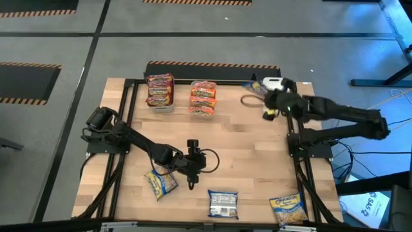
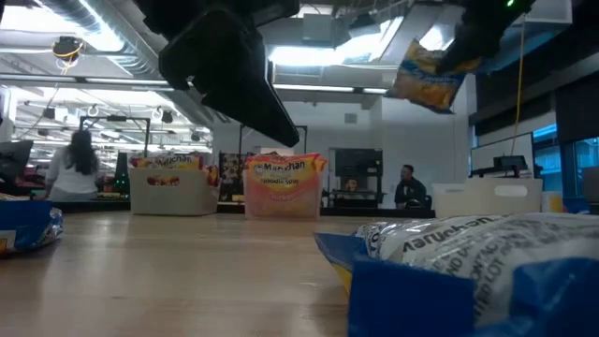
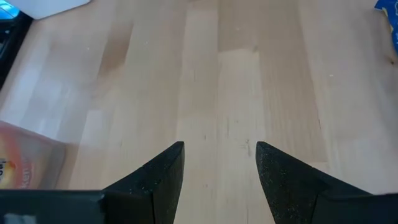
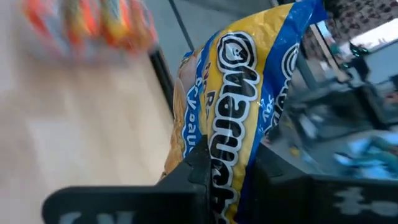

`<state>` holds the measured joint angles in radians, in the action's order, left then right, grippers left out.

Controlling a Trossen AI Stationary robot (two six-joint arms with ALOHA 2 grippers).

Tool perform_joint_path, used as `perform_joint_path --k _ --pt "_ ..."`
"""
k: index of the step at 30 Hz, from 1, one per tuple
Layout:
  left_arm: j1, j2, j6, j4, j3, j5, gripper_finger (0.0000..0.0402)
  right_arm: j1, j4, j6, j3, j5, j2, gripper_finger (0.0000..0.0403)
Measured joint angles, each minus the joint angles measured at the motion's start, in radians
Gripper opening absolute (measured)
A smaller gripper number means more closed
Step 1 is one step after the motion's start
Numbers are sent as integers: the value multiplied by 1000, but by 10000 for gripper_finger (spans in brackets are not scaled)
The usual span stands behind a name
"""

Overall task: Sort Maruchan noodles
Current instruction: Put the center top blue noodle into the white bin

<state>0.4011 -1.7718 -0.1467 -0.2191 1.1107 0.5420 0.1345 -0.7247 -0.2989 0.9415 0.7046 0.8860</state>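
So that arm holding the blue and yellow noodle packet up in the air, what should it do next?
Probably carry it on to the far right corner and let go there. The right gripper is shut on the blue-yellow packet, held above the table, and the red stack and orange stack already sit along that far edge.

the high view looks straight down from well above, taking in the whole counter (image 1: 251, 154) at frame centre and floor around it. the low view sits at counter height, facing level across the counter (image 2: 187, 271) into the room; a packet (image 2: 487, 253) lies very near the lens, lower right. the left wrist view looks closely down at bare counter (image 3: 217, 81). the right wrist view is pressed close to a held packet (image 4: 236, 106). high and low views share the far bins (image 1: 161, 91) (image 2: 173, 183).
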Motion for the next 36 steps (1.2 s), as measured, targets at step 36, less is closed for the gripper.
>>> perform_joint_path --k 36 --pt "1 1 -6 -37 1 -9 194 559 -75 -367 18 -187 555 32"
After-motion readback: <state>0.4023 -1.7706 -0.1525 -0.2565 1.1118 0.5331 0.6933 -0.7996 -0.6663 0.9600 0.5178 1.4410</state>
